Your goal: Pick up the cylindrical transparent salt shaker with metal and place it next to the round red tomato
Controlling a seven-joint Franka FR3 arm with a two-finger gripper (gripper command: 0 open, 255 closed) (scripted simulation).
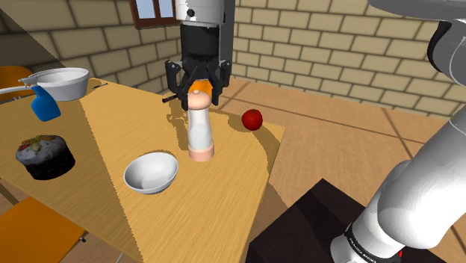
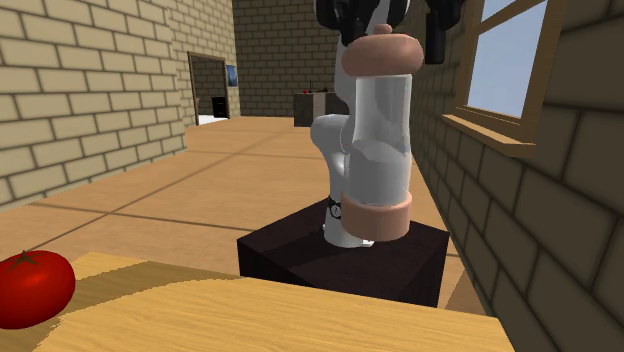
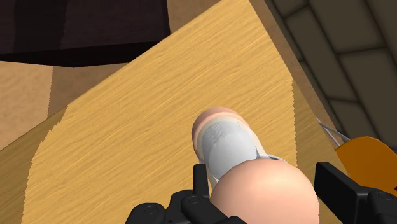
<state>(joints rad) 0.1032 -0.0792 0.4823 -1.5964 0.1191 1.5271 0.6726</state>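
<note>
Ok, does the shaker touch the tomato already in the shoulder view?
No, the shaker is clasped by the gripper, and a stretch of bare table lies between it and the tomato.

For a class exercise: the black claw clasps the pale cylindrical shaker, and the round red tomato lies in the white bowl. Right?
Wrong: in the shoulder view the round red tomato lies on the wooden table, apart from the white bowl. The rest holds.
</note>
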